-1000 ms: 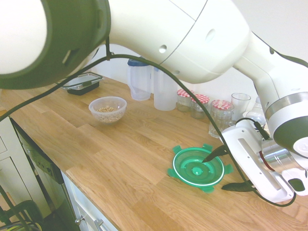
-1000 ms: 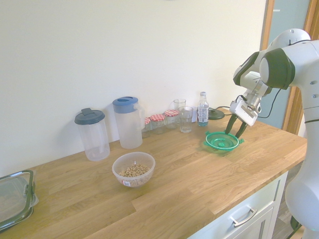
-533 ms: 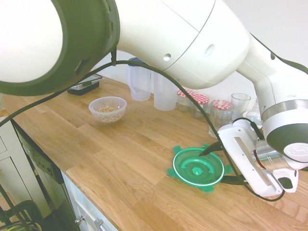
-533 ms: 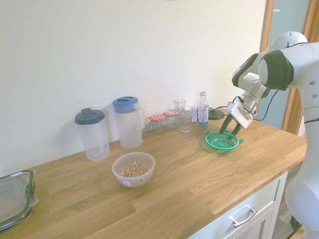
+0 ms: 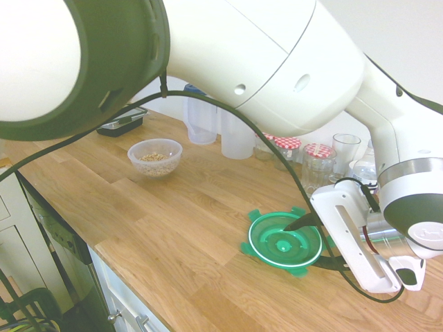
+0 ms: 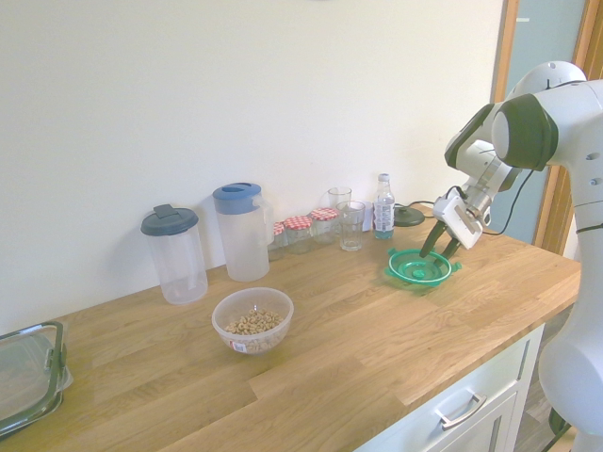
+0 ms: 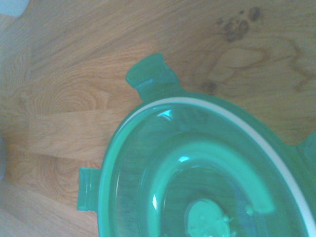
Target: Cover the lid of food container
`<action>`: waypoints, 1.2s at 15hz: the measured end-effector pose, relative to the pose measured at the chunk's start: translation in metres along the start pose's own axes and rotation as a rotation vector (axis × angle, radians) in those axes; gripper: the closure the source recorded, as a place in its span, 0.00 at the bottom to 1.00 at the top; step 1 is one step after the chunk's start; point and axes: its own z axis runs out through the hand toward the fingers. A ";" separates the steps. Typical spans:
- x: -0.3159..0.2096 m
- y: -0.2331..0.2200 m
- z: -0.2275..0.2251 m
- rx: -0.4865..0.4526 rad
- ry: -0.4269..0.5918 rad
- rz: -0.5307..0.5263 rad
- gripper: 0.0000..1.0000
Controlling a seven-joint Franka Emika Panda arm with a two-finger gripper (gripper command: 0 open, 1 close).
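The white arm reaches out over the wooden counter (image 6: 377, 330), wrist bent so the gripper (image 5: 313, 242) slants downward at the green lid (image 5: 284, 243). Its two dark fingers are spread, one tip over the lid's inner face, the other low by the rim on the arm's side. Whether they touch the plastic, the pictures do not settle. The lid lies flat on the counter, inner side up, white ring showing, snap tabs sticking out. In the wrist view the lid (image 7: 207, 173) fills the lower right of the picture.

The food container (image 6: 252, 319), a clear bowl of beige grains, stands well apart from the lid, further along the counter. Behind, against the wall: two plastic jugs (image 6: 243, 231), jars with red checked lids (image 5: 284, 151), two glasses (image 6: 351, 226), a water bottle (image 6: 383, 206). Between lid and bowl, bare wood.
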 end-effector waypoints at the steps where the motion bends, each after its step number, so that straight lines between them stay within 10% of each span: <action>1: 0.000 0.002 0.001 0.001 -0.003 0.003 1.00; 18: 0.000 0.014 0.018 -0.016 -0.014 0.004 1.00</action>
